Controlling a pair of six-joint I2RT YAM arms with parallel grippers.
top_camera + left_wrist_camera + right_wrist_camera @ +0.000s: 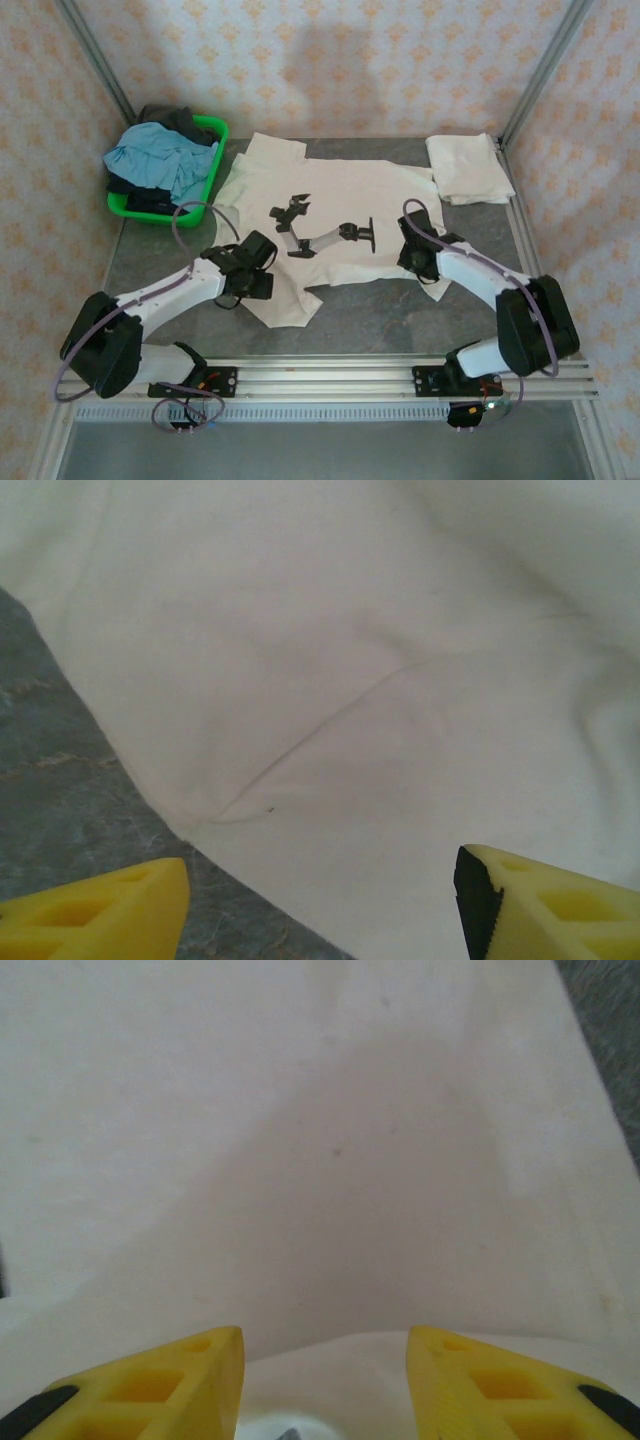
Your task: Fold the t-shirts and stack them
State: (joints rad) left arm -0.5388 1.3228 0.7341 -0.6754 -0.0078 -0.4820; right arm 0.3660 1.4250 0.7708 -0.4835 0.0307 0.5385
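A cream t-shirt (340, 205) with a black robot-arm graphic (320, 228) lies spread on the grey table (400, 315). Another cream t-shirt (468, 168) lies folded at the back right. My left gripper (256, 268) hovers over the spread shirt's lower left part. In the left wrist view it (322, 880) is open, its yellow fingers (120, 910) wide apart over the shirt's hem (300, 810) with nothing between them. My right gripper (418, 256) is at the shirt's right edge. In the right wrist view it (325, 1338) is open, with a low fold of cream cloth (330, 1380) between the fingers.
A green basket (215, 150) at the back left holds a light blue garment (160, 155) and a dark one (170, 120). Metal frame posts (540, 70) and papered walls close in the table. A rail (330, 375) runs along the near edge.
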